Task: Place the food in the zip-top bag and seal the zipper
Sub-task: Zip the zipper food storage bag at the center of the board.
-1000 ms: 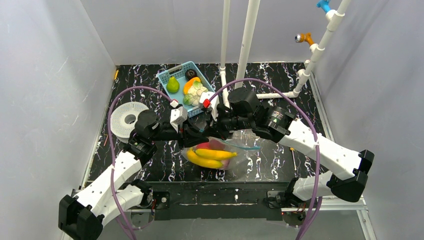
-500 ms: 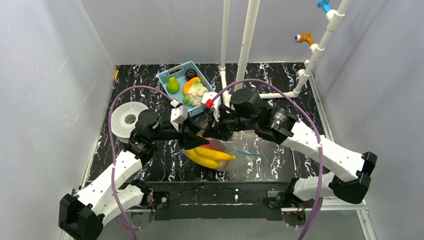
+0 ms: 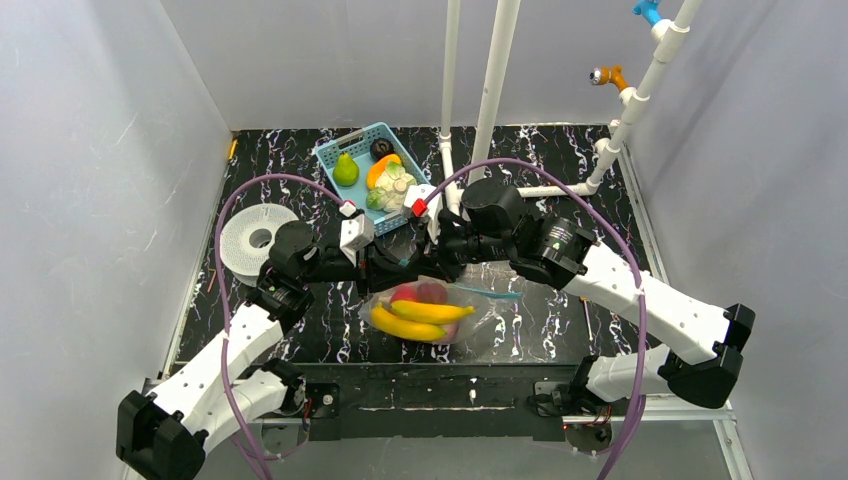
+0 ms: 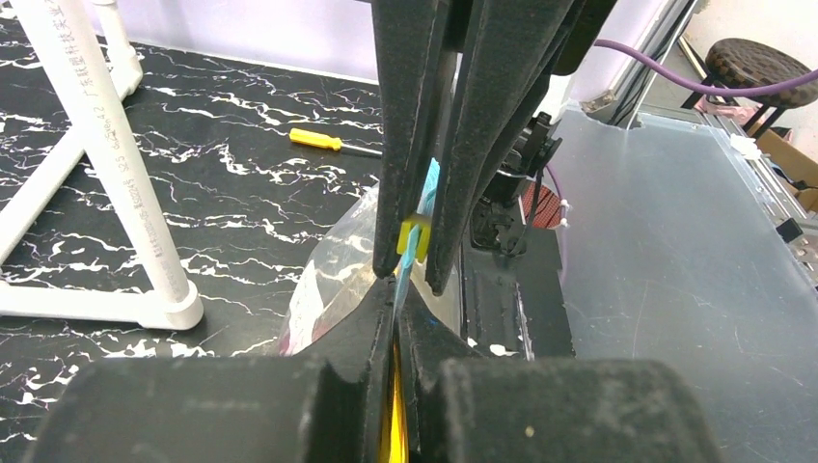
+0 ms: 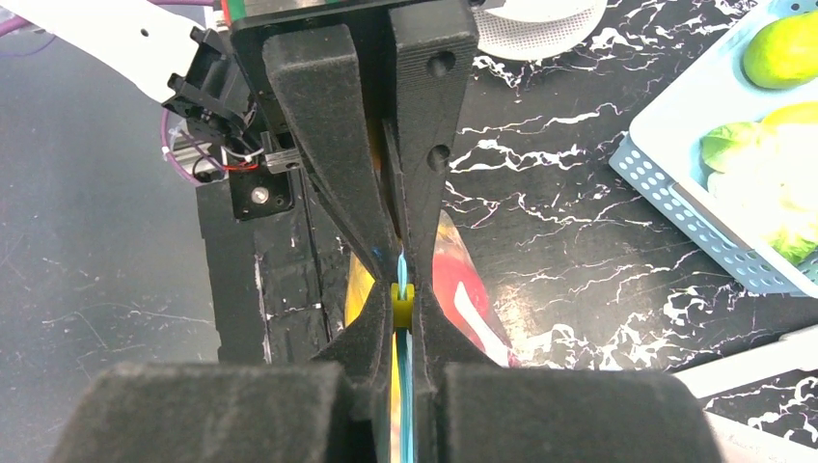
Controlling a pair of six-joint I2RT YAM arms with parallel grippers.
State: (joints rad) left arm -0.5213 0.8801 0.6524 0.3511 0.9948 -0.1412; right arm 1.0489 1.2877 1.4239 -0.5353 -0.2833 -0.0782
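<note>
The clear zip-top bag [image 3: 472, 316] lies at the table's near middle. It holds yellow bananas [image 3: 415, 318], a red apple [image 3: 404, 294] and a purplish piece [image 3: 432, 292]. My left gripper [image 3: 398, 266] and right gripper [image 3: 428, 262] meet tip to tip over the bag's mouth. The left gripper [image 4: 398, 299] is shut on the teal zipper [image 4: 410, 265]. The right gripper [image 5: 402, 309] is shut on the zipper's yellow slider [image 5: 402, 301], with the strip [image 5: 405, 405] running between its fingers. Apple [image 5: 461, 280] and banana [image 5: 359, 285] show through the plastic below.
A light-blue basket [image 3: 352, 136] at the back holds a green pear [image 3: 346, 170], a cabbage [image 3: 392, 188] and other toy food. A white spool [image 3: 255, 237] lies at the left. White pipes [image 3: 495, 90] stand behind. A yellow screwdriver [image 4: 323, 141] lies on the table.
The left gripper has just closed on the bag's mouth, and the right gripper stays pinched there. The bag and its bananas have shifted a little left and sagged lower, and the red apple now shows above the bananas.
</note>
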